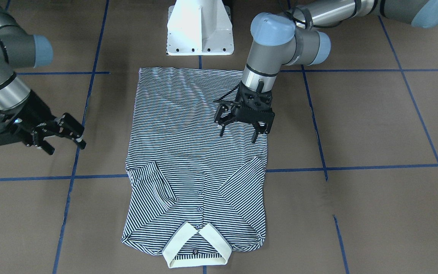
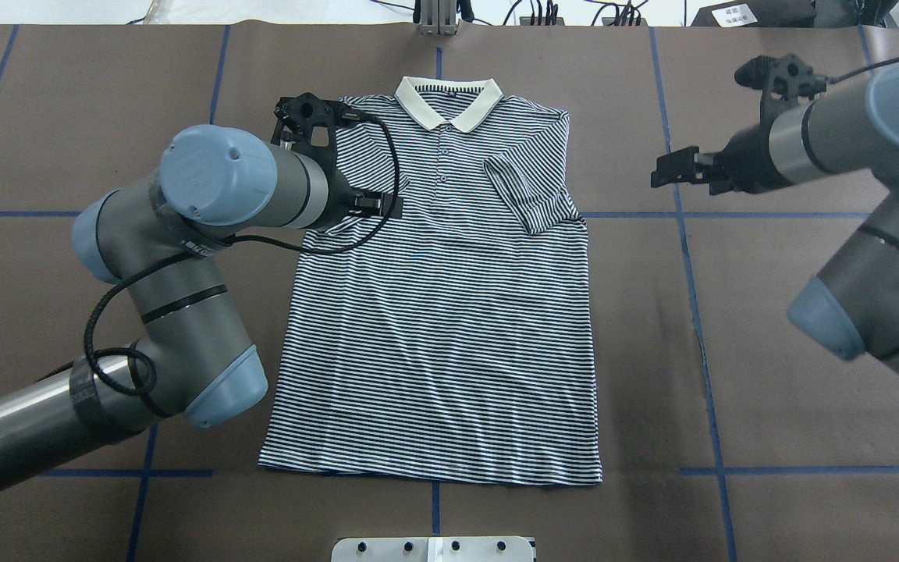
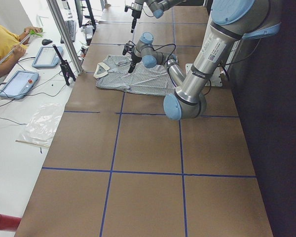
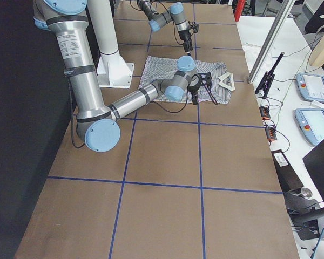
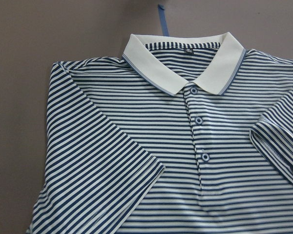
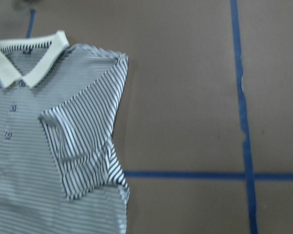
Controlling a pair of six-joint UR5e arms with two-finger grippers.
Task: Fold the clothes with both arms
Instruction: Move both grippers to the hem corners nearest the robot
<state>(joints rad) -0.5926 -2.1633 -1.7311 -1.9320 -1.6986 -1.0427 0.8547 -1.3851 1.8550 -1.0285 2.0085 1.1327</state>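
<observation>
2 open grippers hang over the table (image 1: 356, 114), both in front of the white pedestal base (image 1: 200, 26). The left gripper (image 1: 238, 135) points down above the striped polo shirt (image 1: 192, 152), over its edge on the robot's left side; its fingers are spread wide and grip nothing. The right gripper (image 1: 67, 146) is off the cloth, above bare brown table on the shirt's other side and about as far out from the base. Its jaws are also parted and empty.

The shirt lies flat and face up, its hem just in front of the base and its cream collar (image 1: 196, 243) at the end farthest from the base. Both short sleeves (image 1: 152, 186) are folded inward across the chest. 3 small navy buttons run down the placket (image 5: 199, 122).

1 small dark label (image 5: 188, 50) sits inside the collar's back; its writing is too small to read. A printed strip (image 3: 210, 49) runs along the right arm's silver tube, also illegible. Blue tape lines (image 1: 356, 70) cross the table.
</observation>
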